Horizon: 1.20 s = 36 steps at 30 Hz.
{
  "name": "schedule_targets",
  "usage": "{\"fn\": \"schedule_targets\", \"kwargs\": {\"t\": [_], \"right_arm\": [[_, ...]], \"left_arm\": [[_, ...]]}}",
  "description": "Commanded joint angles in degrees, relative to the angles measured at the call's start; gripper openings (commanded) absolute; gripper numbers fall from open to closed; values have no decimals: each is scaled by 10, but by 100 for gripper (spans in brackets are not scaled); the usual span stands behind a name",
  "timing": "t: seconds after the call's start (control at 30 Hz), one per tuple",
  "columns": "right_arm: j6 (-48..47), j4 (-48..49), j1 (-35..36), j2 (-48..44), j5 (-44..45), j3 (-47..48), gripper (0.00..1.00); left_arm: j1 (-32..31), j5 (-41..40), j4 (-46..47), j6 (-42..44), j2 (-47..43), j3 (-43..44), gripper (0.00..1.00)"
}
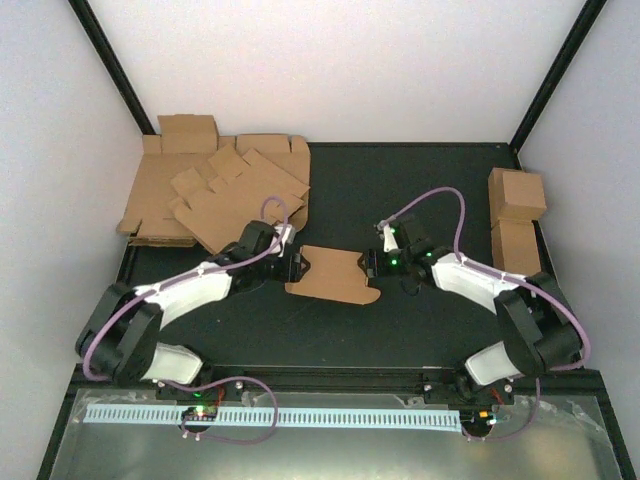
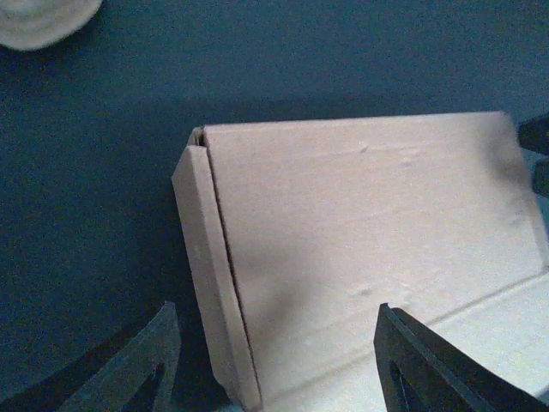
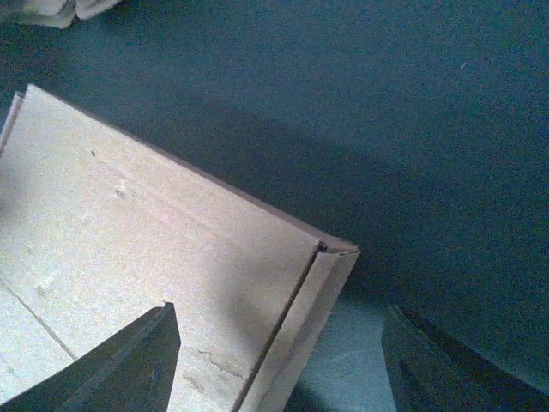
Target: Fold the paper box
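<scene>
The box [image 1: 335, 273] lies low on the black table [image 1: 420, 190] just below the middle of the top view, long side running left to right. The left gripper [image 1: 298, 265] is at its left end and the right gripper [image 1: 370, 263] at its right end, facing each other across it.

In the left wrist view the fingers [image 2: 129, 369] are spread wide, released. One sits at the lower left over the table, just beside the box. The other sits at the lower right over the cardboard. The turned-up end flap [image 2: 214, 283] stands between them, gripped by neither.

The right wrist view is the mirror of this. Its fingers [image 3: 120, 360] are also spread and released, one at the lower left over the cardboard, one at the lower right over the table. That end's narrow flap [image 3: 300, 335] stands between them, unclamped. A crease line crosses the panel at the lower left of that frame.

A loose pile of flat brown blanks [image 1: 215, 190] fills the upper left of the top view. Two closed cartons [image 1: 517, 195] sit at the right edge, well apart from the box
</scene>
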Motion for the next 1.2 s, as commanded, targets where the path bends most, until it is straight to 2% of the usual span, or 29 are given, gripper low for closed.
{"fn": "schedule_targets", "kwargs": {"t": [0.0, 0.23, 0.37, 0.47, 0.67, 0.77, 0.9, 1.17], "right_arm": [[-47, -20, -6, -37, 45, 21, 69], [-92, -51, -6, -67, 2, 42, 69], [-124, -50, -5, -103, -3, 23, 69], [-128, -46, -5, -112, 18, 35, 69], [-130, -57, -5, -49, -44, 108, 68], [-141, -51, -4, -12, -98, 132, 63], [-165, -46, -5, 44, -162, 163, 62], [-198, -49, -7, 148, -176, 216, 58]], "left_arm": [[-1, -11, -62, 19, -87, 10, 66], [-7, 21, -111, 20, -178, -47, 70], [-25, -4, -69, 34, -212, -104, 73], [-79, -46, -25, 33, -229, -135, 73], [-186, -170, -37, -15, -277, -148, 66], [-205, -154, -1, -50, -314, -181, 60], [-221, -102, 72, -94, -326, -225, 58], [-233, -52, 153, -117, -261, -241, 56]]}}
